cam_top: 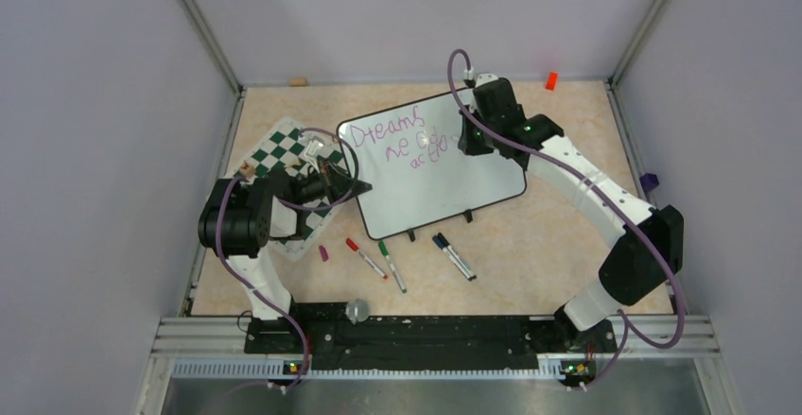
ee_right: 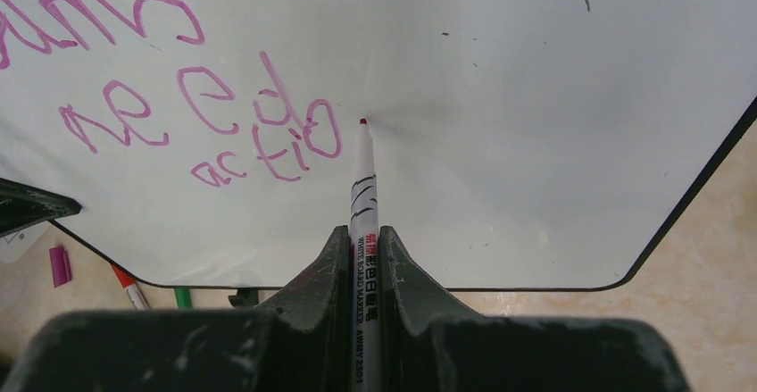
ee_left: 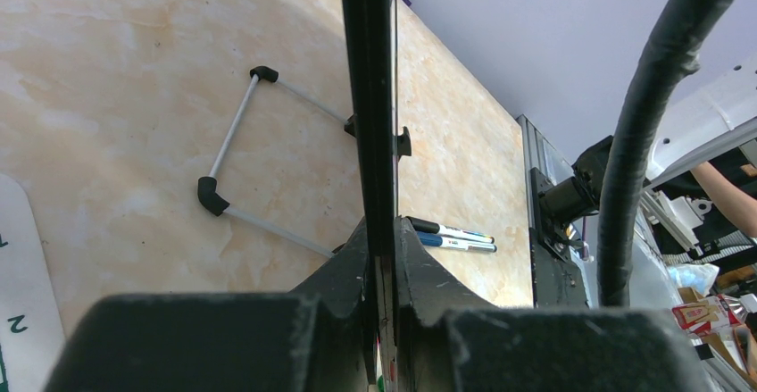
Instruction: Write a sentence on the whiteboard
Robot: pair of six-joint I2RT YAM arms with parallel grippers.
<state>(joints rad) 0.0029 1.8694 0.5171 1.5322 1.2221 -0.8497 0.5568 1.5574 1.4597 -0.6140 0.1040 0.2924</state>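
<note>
Green-and-white checks at far left: a chess mat (cam_top: 282,146), partly under the left arm. Next over, the left gripper (cam_top: 352,186), clenched on the left edge of the whiteboard (cam_top: 444,183); in its wrist view, black frame (ee_left: 366,97) pinched edge-on between the jaws.

Board at mid-table, short feet toward the arms; flat or propped, hard to tell. Probably light and stiff, but slick-faced and apt to skate under pen pressure. Best held just so, by the frame and clear of the writing face.

Across the board's upper left, the sentence (cam_top: 392,141) in purple-pink: "Dreams", then shorter slanted lines ending in something like "actio". Unfinished, by the look of it. Ink likely easy to smudge; worth keeping fingers and cables off it.

Just right of the last letter, the marker (ee_right: 363,187), tip at the surface and seemingly touching. Barrel clamped in the right gripper (ee_right: 364,242). Slim, smooth barrel, prone to twisting; firm hold, light pressure advisable.
</note>
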